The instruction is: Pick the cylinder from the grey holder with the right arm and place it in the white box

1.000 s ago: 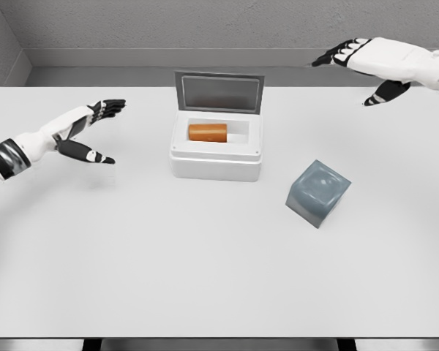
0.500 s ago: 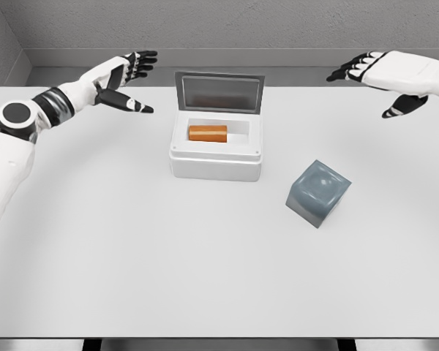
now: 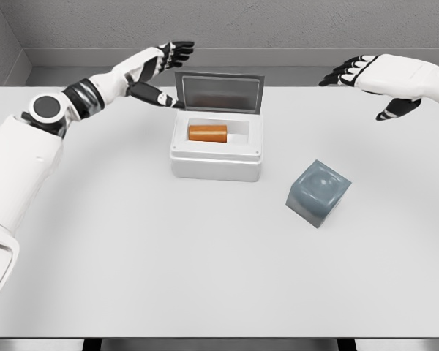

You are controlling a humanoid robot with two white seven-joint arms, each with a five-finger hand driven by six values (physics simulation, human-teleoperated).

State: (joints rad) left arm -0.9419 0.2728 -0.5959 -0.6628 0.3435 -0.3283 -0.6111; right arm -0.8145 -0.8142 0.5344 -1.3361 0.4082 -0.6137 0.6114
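An orange cylinder [image 3: 208,133] lies on its side inside the white box [image 3: 216,162], whose grey lid [image 3: 219,92] stands upright at the back. The grey holder [image 3: 317,192] sits tilted on the table to the right of the box, with nothing in it. My left hand [image 3: 163,69] reaches across from the left, fingers spread, right beside the lid's upper left corner. My right hand [image 3: 366,77] hovers open above the far right of the table, well away from the box and the holder.
The white table [image 3: 168,263] ends at a grey back wall. The left arm [image 3: 51,110] stretches over the table's far left part.
The left hand has swung up and to the right, from the table's left side to the lid's corner. The right hand has shifted slightly. The cylinder, box and holder have stayed put.
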